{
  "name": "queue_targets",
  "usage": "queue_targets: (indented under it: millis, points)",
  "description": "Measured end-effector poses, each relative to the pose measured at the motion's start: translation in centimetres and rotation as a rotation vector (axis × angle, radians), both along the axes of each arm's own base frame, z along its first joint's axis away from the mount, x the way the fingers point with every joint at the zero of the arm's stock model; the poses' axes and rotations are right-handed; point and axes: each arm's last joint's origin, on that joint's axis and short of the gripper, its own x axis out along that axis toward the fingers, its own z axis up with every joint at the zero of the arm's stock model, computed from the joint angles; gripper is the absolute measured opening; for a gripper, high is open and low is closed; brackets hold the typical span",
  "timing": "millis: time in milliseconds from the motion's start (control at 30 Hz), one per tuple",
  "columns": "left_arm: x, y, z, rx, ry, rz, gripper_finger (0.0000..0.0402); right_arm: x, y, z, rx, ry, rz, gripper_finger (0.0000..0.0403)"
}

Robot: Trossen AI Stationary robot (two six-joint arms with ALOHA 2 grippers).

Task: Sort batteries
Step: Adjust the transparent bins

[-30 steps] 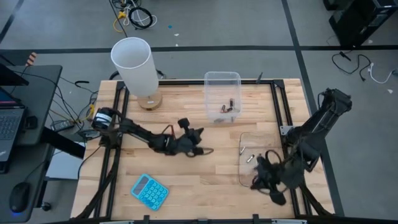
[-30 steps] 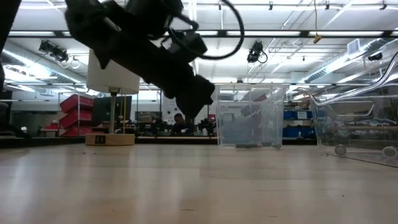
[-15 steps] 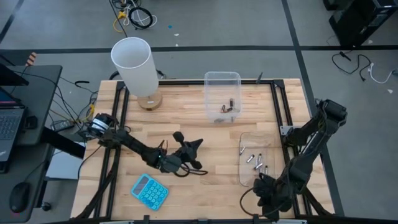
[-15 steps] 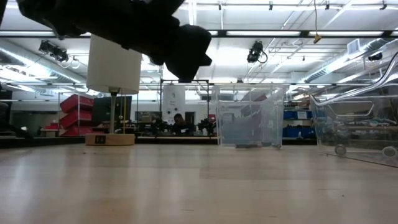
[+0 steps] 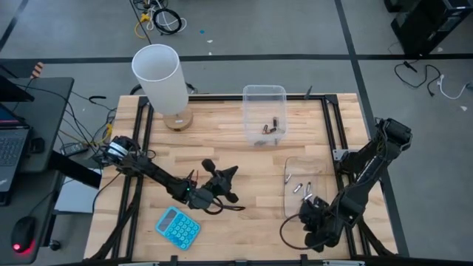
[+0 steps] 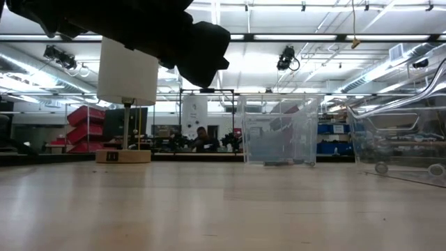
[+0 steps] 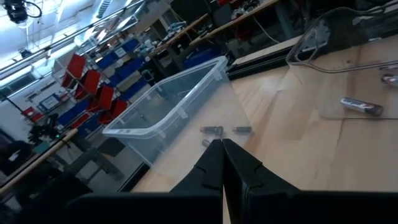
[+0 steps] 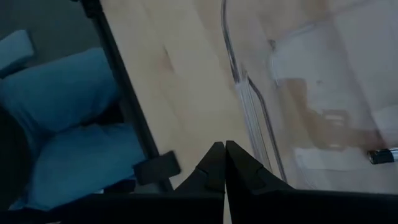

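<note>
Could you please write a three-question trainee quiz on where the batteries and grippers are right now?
1. True or false: the left gripper is holding a battery.
2. Which container holds the dark batteries? A) the far clear tub B) the near clear tub C) the blue calculator
3. Fill in: the right gripper sits at the table's near right ____.

Key
1. False: its fingers are shut on nothing.
2. A. The silvery batteries lie in the near tub.
3. Corner, beside the near tub, fingers shut and empty.
</note>
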Motion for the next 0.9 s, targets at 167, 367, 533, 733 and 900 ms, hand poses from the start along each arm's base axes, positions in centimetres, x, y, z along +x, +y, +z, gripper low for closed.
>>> queue_targets:
  millis: [167,367,533,733,900]
  points:
    - [-0.1,-0.3,0.0,0.001,0.000,-0.008,0.0000,0.2,-0.6,-0.1,-0.028,0.021,-0.018,0.0000]
    - [-0.2,-0.4,0.0,0.001,0.001,-0.011,0.0000,0.4,-1.2,-0.2,-0.064,0.041,-0.029,0.0000]
    - [-0.2,-0.4,0.0,0.002,0.004,-0.011,0.0000,0.5,-1.9,-0.4,-0.116,0.072,-0.023,0.0000]
    - [-0.2,-0.4,0.0,0.003,0.004,-0.012,0.0000,0.6,-2.8,-0.6,-0.173,0.102,-0.004,0.0000]
    - [-0.2,-0.4,0.0,0.003,0.004,-0.012,0.0000,0.5,-3.6,-0.3,-0.211,0.127,0.004,0.0000]
